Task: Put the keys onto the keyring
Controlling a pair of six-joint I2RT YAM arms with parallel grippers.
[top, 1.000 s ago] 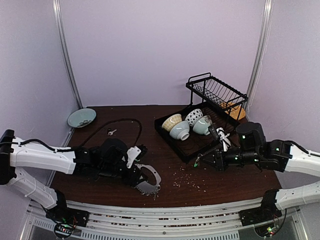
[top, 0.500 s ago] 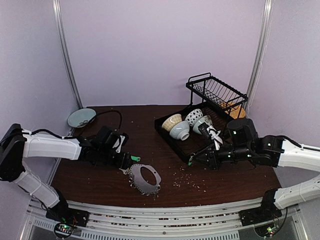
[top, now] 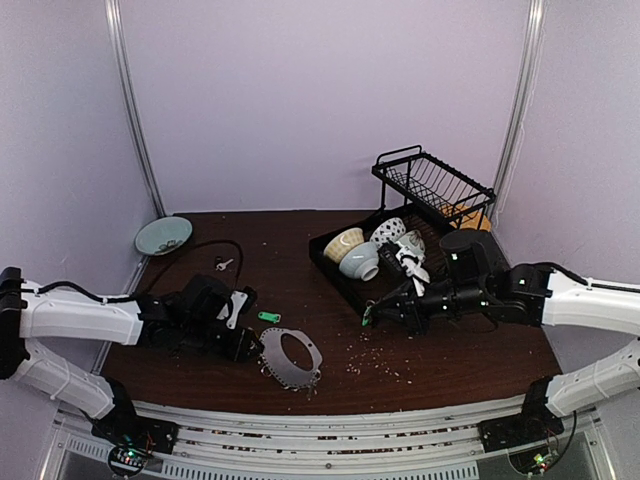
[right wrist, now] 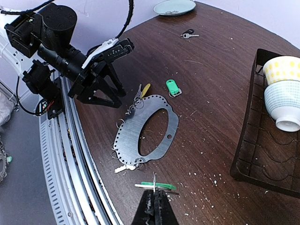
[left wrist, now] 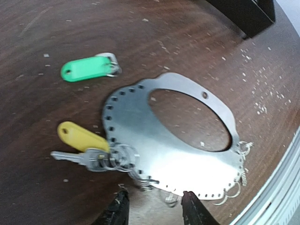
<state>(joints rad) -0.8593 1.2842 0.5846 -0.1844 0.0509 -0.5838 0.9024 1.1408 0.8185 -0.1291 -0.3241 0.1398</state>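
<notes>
Dark wooden table (top: 300, 262), lilac walls. The keyring (left wrist: 140, 136), a flat perforated metal plate with an oval opening, lies near the table's front edge, left of centre. A yellow key (left wrist: 77, 136) hangs at its rim; a green key (left wrist: 86, 70) lies just beside it.

Left gripper (left wrist: 154, 212): jaws spread, empty, low over the plate's near rim. Right gripper (right wrist: 153, 206): pressed together, pinching a green-tagged key (right wrist: 157, 186).

The plate is probably stiff, light and slippery. Grip its plain rim, clear of the holes.

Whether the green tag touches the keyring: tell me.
No, the green tag lies apart from the keyring, with a clear gap between them.
</notes>
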